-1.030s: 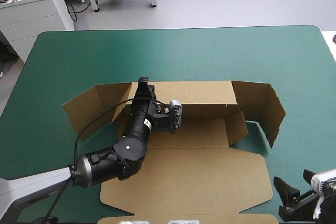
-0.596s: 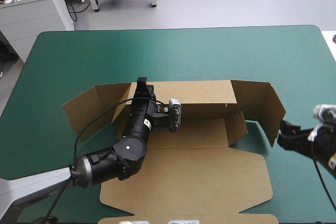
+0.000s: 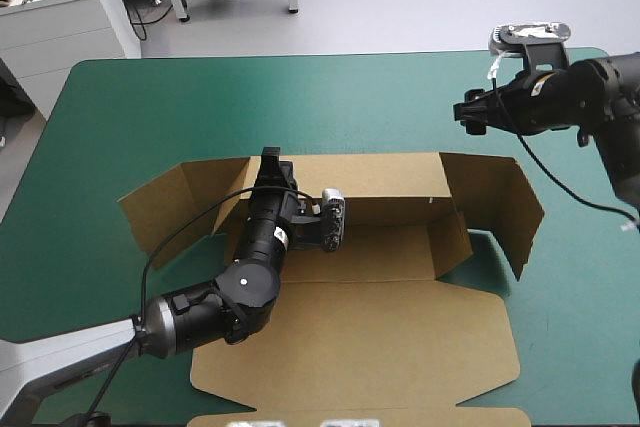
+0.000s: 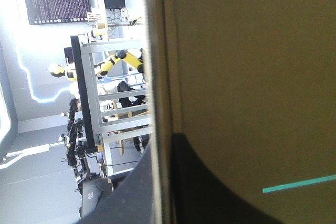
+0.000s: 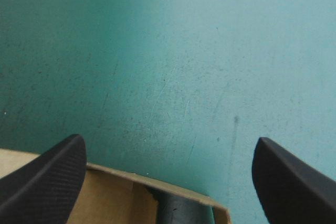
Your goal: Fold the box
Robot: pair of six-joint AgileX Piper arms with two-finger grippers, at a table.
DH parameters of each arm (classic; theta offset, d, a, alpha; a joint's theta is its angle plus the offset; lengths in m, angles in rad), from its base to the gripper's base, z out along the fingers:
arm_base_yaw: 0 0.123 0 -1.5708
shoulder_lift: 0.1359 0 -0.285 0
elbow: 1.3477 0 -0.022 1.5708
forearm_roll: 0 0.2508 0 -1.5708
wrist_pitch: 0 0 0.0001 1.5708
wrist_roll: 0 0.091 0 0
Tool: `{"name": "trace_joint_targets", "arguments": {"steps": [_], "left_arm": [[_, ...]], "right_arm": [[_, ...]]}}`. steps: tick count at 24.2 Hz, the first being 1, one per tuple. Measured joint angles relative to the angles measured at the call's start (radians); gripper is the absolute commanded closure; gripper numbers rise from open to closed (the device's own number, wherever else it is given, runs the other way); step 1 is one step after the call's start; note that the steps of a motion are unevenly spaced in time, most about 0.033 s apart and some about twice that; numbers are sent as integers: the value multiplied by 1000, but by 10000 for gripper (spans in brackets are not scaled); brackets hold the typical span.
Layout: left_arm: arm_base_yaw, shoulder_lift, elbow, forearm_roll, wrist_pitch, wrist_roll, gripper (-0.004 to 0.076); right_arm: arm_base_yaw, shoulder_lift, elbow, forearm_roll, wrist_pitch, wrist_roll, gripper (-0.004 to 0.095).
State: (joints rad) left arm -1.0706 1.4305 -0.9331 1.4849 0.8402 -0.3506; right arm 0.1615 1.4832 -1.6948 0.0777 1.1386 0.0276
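The brown box (image 3: 380, 337) lies in the middle of the teal-green cover (image 3: 300, 97), its lid flat toward the near edge. Its back wall (image 3: 370, 179) stands raised and both side flaps are splayed outward. My left gripper (image 3: 272, 159) is shut on the left end of the back wall. In the left wrist view the board (image 4: 252, 77) fills the space ahead, its edge running between the black fingers of the gripper (image 4: 160, 182). My right gripper (image 3: 462, 112) hangs open above the cover, just beyond the box's far right corner. Its wrist view shows the gripper (image 5: 169, 142) over a box edge (image 5: 105, 198).
The right side flap (image 3: 515, 212) stands tilted under the right arm. The left side flap (image 3: 165, 207) leans outward beside the left arm. Bare cover (image 5: 173, 51) stretches ahead of the right gripper toward the far edge.
My right arm has swung from the table's near right corner up to the far right, above the box's far right corner. The left arm and the box have not moved.
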Motion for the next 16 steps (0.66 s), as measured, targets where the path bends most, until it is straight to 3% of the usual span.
{"name": "trace_joint_targets", "arguments": {"steps": [8, 16], "left_arm": [[0, 0, 1, 23, 1, 0, 734], [0, 0, 1, 30, 0, 0, 734]], "right_arm": [[-213, 200, -35, 191, 100, -155, 112], [-232, 181, 84, 236, 100, -213, 112]]}}
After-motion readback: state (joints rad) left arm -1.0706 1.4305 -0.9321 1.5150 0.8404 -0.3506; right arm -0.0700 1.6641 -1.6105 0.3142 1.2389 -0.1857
